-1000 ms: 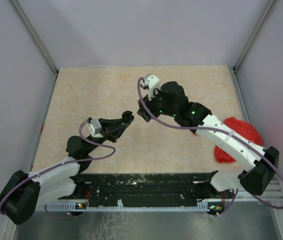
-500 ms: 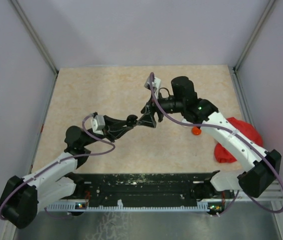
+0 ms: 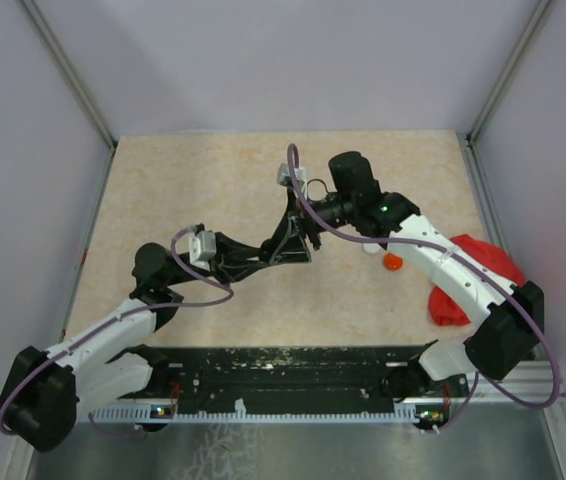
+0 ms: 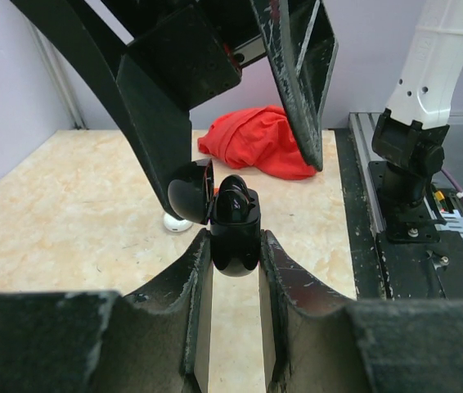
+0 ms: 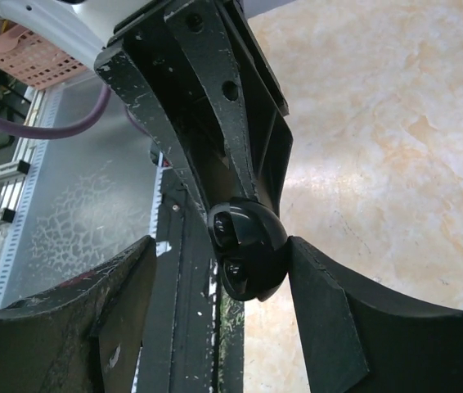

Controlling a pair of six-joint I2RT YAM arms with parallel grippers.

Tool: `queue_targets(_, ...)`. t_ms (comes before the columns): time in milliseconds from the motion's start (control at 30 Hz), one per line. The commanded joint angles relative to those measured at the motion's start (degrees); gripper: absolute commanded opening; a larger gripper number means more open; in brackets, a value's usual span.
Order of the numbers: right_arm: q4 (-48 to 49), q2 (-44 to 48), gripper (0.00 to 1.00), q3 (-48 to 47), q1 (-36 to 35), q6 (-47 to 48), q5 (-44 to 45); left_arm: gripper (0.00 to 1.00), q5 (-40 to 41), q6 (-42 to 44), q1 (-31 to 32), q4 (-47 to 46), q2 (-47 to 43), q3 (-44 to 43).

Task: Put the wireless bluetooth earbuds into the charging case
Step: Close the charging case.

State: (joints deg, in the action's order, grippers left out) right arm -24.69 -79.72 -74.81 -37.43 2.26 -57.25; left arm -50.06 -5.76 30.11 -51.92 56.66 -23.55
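Observation:
My left gripper [image 4: 234, 246] is shut on the black charging case [image 4: 235, 237], held up in the air with its lid [image 4: 187, 193] flipped open to the left. Dark glossy shapes sit in the case's mouth; I cannot tell whether they are earbuds. My right gripper [image 5: 215, 270] is open and straddles the case [image 5: 252, 250]: one finger [image 5: 321, 303] rests against its side, while the other finger [image 5: 121, 295] stands well off it. From above, the two grippers meet over the middle of the table [image 3: 288, 245].
A red cloth lump [image 3: 478, 275] lies at the right edge, beside the right arm. A small orange round piece [image 3: 393, 262] lies near it. A small white piece [image 4: 174, 223] rests on the table well to the right of the case. The black rail [image 3: 293, 375] runs along the near edge.
The right gripper has swung down and towards the left gripper, and its fingers now bracket the held case. The left arm has reached a little further right with the case.

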Motion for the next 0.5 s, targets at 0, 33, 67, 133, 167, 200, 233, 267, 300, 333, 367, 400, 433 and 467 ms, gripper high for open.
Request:
queue_targets(0,1.19,1.45,0.64,-3.06,-0.04,2.50,-4.55,0.01,-0.14,-0.22,-0.19,1.00,0.63,-1.94)
queue_targets(33,1.13,1.76,0.64,-2.94,-0.06,2.74,-4.69,0.01,0.36,-0.24,-0.29,1.44,0.65,-2.01)
queue_targets(67,1.13,2.08,0.63,-2.91,-0.02,2.90,-4.89,0.01,1.17,-0.18,-0.27,2.04,0.64,-2.08)
queue_targets(133,0.96,2.56,0.62,-2.76,-0.07,3.12,-5.43,0.01,2.24,0.16,-0.35,3.66,0.72,-2.49)
queue_targets(167,0.77,2.74,0.62,-2.68,-0.06,3.44,-5.69,0.01,2.76,0.34,-0.45,4.59,0.73,-2.73)
queue_targets(200,0.60,3.00,0.61,-2.67,-0.03,3.71,-5.72,0.01,3.42,0.43,-0.53,5.30,0.66,-2.87)
queue_targets(233,0.58,3.32,0.61,-2.51,-0.05,3.94,-5.55,0.01,4.28,0.44,-0.64,6.00,0.59,-2.98)
queue_targets(267,0.53,3.67,0.61,-2.33,-0.04,4.30,-5.29,0.01,4.88,0.40,-0.66,6.61,0.48,-3.04)
queue_targets(300,0.51,4.27,0.60,-2.09,-0.06,4.76,-4.73,0.01,5.37,0.44,-0.83,7.10,0.39,-3.16)
queue_targets(333,0.57,4.76,0.60,-1.89,-0.02,4.88,-4.32,0.00,5.71,0.45,-0.93,7.78,0.32,-3.23)
queue_targets(367,0.67,5.21,0.60,-1.60,-0.03,5.27,-3.21,0.01,5.75,0.44,-1.05,8.25,0.37,-3.40)
queue_targets(400,0.89,5.76,0.60,-1.23,-0.01,5.60,-2.14,0.01,5.76,0.40,-1.06,8.66,0.42,-3.56)
queue_targets(433,1.03,6.23,0.60,-0.90,-0.01,6.00,-0.89,0.01,5.72,0.21,-1.07,9.05,0.60,-3.72)
queue_targets(467,1.20,6.77,0.60,-0.49,-0.01,6.46,-0.01,0.01,5.64,0.14,-1.15,9.44,0.75,-3.89)
